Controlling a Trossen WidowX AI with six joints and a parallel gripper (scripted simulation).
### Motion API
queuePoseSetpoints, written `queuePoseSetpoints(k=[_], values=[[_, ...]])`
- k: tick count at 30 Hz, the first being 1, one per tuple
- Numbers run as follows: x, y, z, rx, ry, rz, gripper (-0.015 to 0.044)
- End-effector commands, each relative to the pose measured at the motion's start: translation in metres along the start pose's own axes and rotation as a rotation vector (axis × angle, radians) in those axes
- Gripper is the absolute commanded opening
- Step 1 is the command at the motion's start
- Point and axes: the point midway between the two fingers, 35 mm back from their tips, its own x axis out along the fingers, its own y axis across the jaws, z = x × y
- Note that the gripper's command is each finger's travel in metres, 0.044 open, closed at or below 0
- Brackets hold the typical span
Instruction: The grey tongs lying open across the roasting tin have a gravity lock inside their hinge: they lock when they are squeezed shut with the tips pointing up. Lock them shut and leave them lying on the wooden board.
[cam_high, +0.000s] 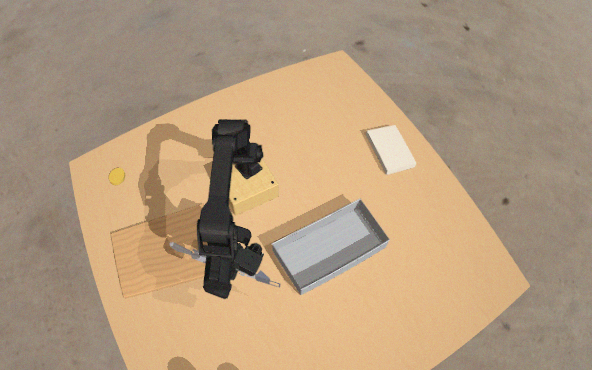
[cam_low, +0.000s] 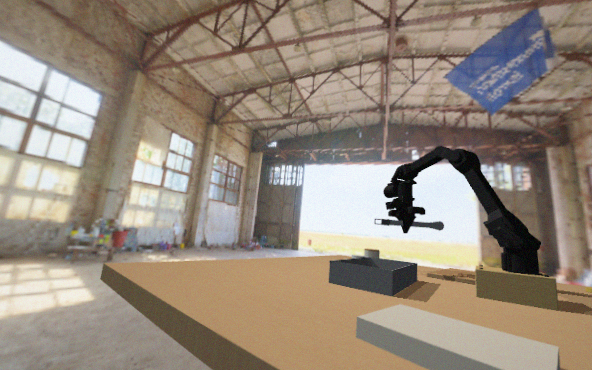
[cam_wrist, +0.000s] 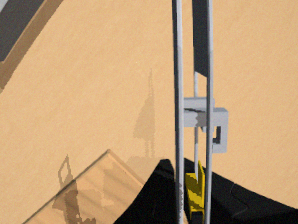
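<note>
The grey tongs (cam_high: 187, 251) (cam_low: 431, 225) (cam_wrist: 209, 95) hang roughly level, high above the table. My gripper (cam_low: 406, 228) (cam_wrist: 172, 167) is shut on them around mid-length. In the wrist view the two arms run close together, nearly parallel, with a yellow part between them. Whether the hinge is locked cannot be told. In the top view the arm hides the fingers and the tongs' middle. The wooden board (cam_high: 142, 260) (cam_wrist: 107, 167) lies flat below and left of the gripper. The roasting tin (cam_high: 345, 267) (cam_low: 360, 275) (cam_wrist: 22, 32) stands to the right, with nothing in it in the top view.
The arm's yellow base block (cam_high: 257, 195) (cam_low: 515, 289) stands behind the board and tin. A pale flat block (cam_high: 392, 149) (cam_low: 450, 332) lies at the table's far right in the top view. A yellow disc (cam_high: 117, 176) lies near the left edge.
</note>
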Motion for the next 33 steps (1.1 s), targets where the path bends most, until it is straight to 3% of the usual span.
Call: queuePoseSetpoints(k=[1, 33], values=[[-0.001, -0.005, -0.024, -0.032, 0.004, -0.005, -0.015], [-0.003, 0.014, -0.229, -0.347, 0.022, 0.003, -0.015]])
